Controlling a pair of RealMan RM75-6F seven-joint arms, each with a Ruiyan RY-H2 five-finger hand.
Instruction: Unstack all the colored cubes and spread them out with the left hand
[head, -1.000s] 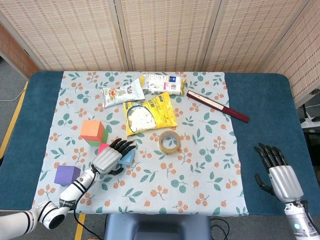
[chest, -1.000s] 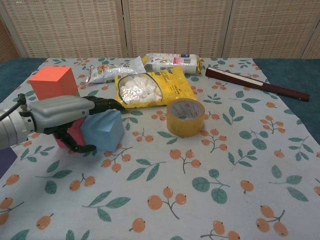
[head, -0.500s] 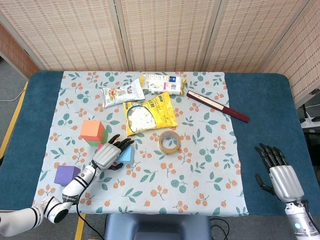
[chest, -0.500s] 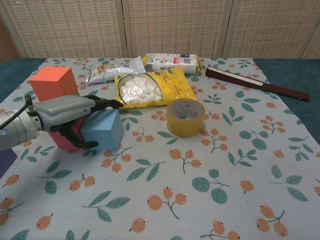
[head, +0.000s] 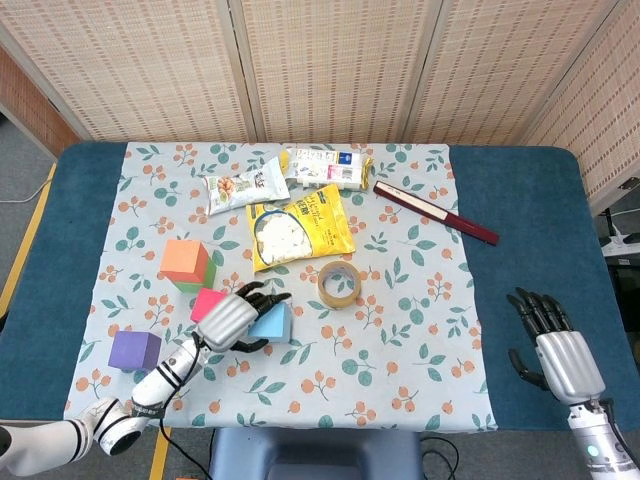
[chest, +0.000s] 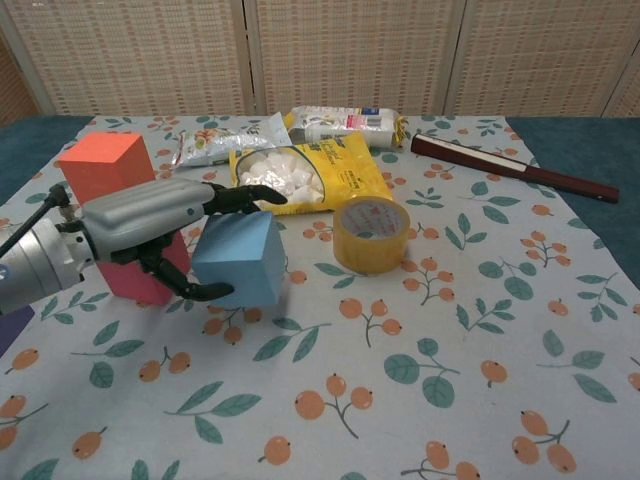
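Left of frame centre, the left hand (chest: 150, 225) grips the blue cube (chest: 240, 260) just right of the pink cube (head: 207, 303) — tape roll (head: 339, 285) near its right, bare cloth below — while the right hand (head: 560, 350) rests open-fingered near the counter (head: 540, 230)'s lower-right edge.

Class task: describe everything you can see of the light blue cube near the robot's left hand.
The light blue cube is plain, matte and foam-like, with sharp edges and flat unmarked faces. The left hand grips it, fingers over the top and thumb at the front lower edge. It looks slightly tilted over the floral tablecloth, beside the pink cube, near the yellow tape roll.
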